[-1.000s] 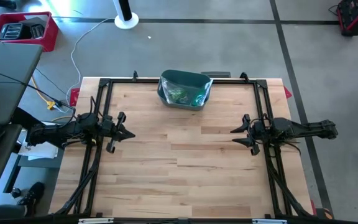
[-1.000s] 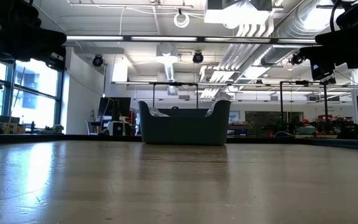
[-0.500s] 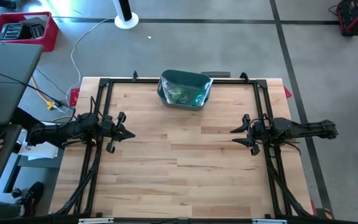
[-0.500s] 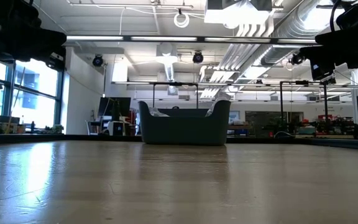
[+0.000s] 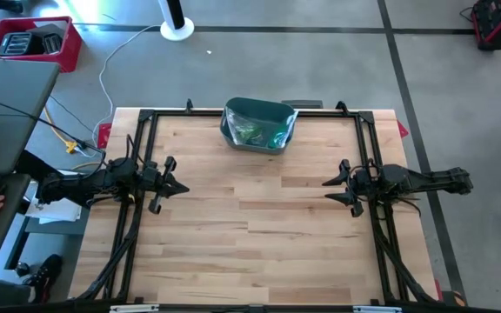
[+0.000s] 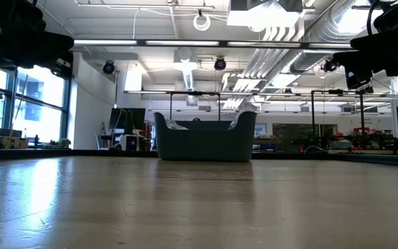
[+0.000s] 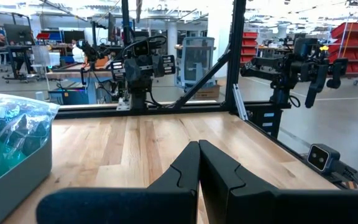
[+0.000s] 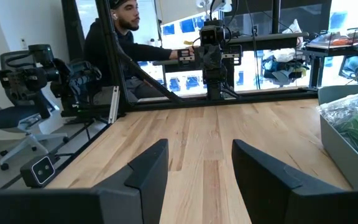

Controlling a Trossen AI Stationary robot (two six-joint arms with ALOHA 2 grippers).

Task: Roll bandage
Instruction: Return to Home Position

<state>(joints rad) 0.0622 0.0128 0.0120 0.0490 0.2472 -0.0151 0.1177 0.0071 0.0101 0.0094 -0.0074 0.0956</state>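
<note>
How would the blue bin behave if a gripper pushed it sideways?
The blue bin would probably slide rather than tip: it looks wide and low on the smooth table. It is likely light, holding a crinkly zip bag. The left gripper and right gripper wait apart from it.

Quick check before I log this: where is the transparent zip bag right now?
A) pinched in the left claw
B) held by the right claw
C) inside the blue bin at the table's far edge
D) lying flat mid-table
C: the transparent zip bag sits inside the blue bin, while the left claw is shut on nothing and the right claw is open and empty.
</note>
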